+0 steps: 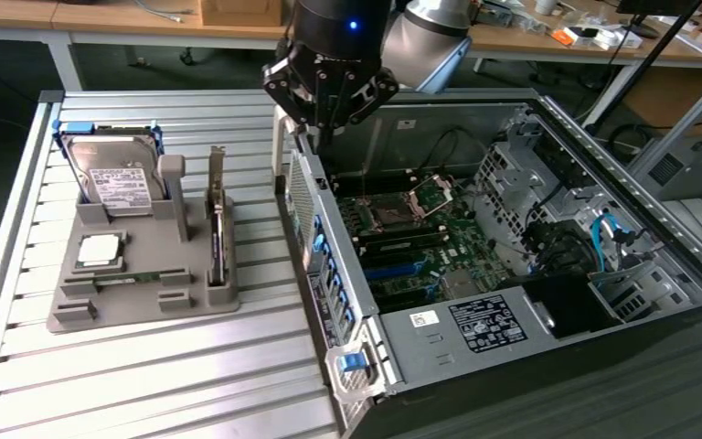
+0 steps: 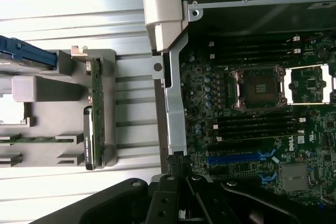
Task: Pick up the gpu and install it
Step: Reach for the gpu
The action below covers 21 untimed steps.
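Exterior view: the gripper [image 1: 326,123] hangs closed, its fingers pressed together and gripping nothing, just above the rear wall of the open computer case [image 1: 326,274]. The gpu [image 1: 217,233] is apart from it, toward the exterior view's left. It stands on edge in a slot of the grey holder [image 1: 132,293] on the slatted counter [image 1: 143,384], with its metal bracket pointing up. In the wrist view the closed gripper [image 2: 178,166] sits over the case's edge, and the gpu [image 2: 96,114] is in its holder beyond that wall, outside the case.
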Each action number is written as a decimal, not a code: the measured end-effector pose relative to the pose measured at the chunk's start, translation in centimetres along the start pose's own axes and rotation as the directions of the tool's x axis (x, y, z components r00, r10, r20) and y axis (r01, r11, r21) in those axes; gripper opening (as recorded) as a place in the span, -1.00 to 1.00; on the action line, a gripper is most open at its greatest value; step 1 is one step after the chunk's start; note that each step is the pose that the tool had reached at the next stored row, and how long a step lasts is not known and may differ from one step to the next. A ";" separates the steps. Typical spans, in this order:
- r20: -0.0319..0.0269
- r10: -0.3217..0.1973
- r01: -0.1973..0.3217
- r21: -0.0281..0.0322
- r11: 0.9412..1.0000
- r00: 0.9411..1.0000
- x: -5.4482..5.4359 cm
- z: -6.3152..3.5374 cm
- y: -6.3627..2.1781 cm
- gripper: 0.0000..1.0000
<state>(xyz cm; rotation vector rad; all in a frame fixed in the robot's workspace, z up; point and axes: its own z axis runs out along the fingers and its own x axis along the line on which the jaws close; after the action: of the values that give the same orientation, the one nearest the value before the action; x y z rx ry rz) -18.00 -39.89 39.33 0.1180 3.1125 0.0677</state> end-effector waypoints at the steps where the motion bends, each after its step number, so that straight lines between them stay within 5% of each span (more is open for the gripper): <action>1: 0.000 0.000 0.000 0.000 1.000 1.000 0.1 -0.01 -0.01 -0.79; 21: 0.000 0.000 0.000 0.000 1.000 1.000 0.6 -0.01 -0.04 -0.79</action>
<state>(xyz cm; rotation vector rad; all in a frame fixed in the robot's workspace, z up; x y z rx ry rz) -18.57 -39.89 39.33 0.1179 3.1125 0.0677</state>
